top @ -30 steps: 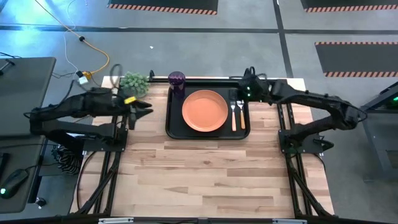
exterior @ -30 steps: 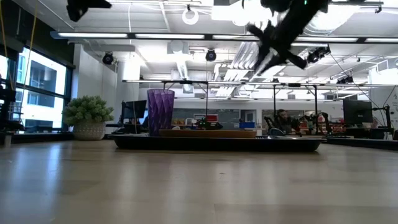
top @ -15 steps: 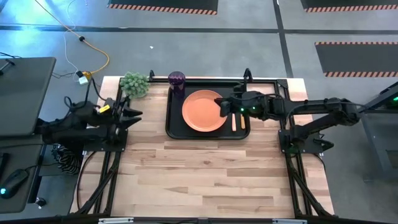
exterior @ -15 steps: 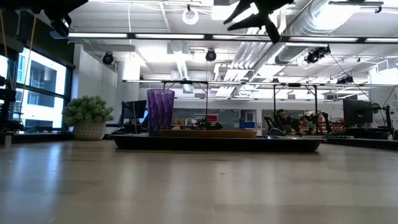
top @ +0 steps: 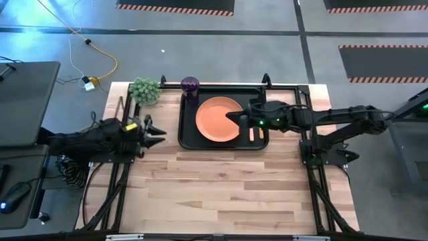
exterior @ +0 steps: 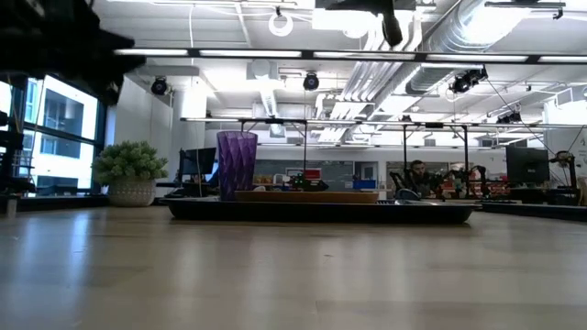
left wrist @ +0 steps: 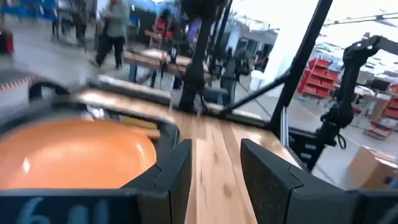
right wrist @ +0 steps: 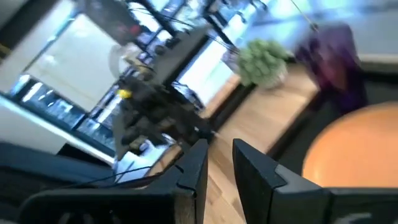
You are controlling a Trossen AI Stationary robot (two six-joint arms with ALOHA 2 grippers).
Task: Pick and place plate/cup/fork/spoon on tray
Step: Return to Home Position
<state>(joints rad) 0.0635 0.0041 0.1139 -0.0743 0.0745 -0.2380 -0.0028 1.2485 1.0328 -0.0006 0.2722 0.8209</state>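
Black tray (top: 187, 137): on the far half of the wooden table (top: 221, 187), holding all the tableware.
Plate (top: 215, 120): orange, flat in the tray's middle.
Cup (top: 190, 86): purple, upright in the tray's far left corner, near the green plant ball (top: 145, 90).
Fork and spoon (top: 252, 132): mostly hidden under the right arm, only handle ends showing on the tray's right side.
Right gripper (top: 232, 118): above the plate's right edge, fingers (right wrist: 252, 168) apart by a narrow gap, holding nothing.
Left gripper (top: 158, 136): just left of the tray, fingers (left wrist: 270, 180) parted, empty.
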